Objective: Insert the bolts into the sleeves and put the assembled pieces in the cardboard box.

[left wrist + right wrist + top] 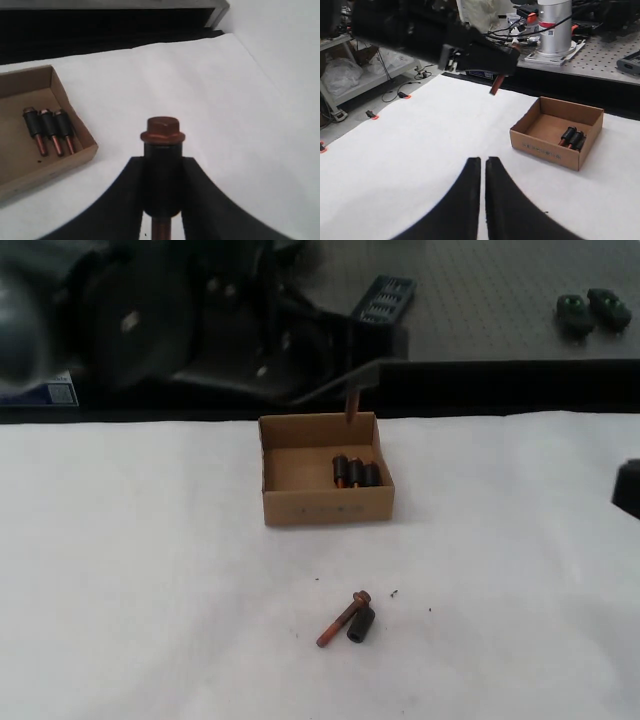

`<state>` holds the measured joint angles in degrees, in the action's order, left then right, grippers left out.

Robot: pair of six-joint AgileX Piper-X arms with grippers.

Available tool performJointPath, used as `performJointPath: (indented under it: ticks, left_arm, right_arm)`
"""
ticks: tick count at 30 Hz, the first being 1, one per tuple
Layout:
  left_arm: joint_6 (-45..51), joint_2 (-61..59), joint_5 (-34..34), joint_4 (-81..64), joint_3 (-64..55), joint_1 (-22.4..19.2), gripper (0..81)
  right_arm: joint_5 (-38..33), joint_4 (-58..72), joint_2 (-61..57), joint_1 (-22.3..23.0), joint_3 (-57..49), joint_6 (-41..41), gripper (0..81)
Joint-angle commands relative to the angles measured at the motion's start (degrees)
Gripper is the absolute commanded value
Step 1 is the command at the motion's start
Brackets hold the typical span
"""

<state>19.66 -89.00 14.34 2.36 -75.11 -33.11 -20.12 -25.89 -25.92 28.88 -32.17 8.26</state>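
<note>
Gripping a black sleeve (162, 175) with a copper-coloured flanged bolt (162, 131) seated through it, the left claw (163, 162) was clamped on this assembled piece (162, 150). Both black fingers pressed against the sleeve's sides. The hexagonal head stood clear of the fingertips, and the shank showed out of the sleeve's other end. In the high view the held piece hung above the far wall of the cardboard box (325, 508), not touching it.

The box stood open-topped on the white surface (130, 570), close to the surface's far edge. Inside it, three assembled pieces (355, 473) lay side by side in the box's right half as the high view showed it, with copper shanks poking out of black sleeves.

On the near side of the box and well apart from it, a loose bolt (343, 620) lay at a slant on the surface. A loose sleeve (361, 623) sat just beside its head end; whether the two touched could not be told. A few dark specks (394, 593) dotted the surface near them.

The right claw (483, 161) had its fingers together with nothing between them. It was poised over bare white surface, well apart from the box.
</note>
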Motion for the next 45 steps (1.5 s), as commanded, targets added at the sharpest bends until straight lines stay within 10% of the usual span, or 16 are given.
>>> performJointPath:
  ticks: [1, 15, 45]
  left_arm:
    - [0.9, -8.6, 0.0, 6.9, -11.4, 1.2, 0.6]
    - [1.3, -34.6, -8.2, 25.7, -41.8, 3.4, 0.6]
    - [7.3, -49.1, -2.8, 17.2, -42.9, 8.6, 0.6]
  right_arm:
    - [0.3, -1.6, 0.2, -0.3, -0.2, -0.7, 3.9]
    - [15.4, -19.4, 5.6, -0.3, -0.2, -0.7, 3.9]
    - [17.0, -25.3, 11.6, -0.3, 0.0, -0.7, 3.9]
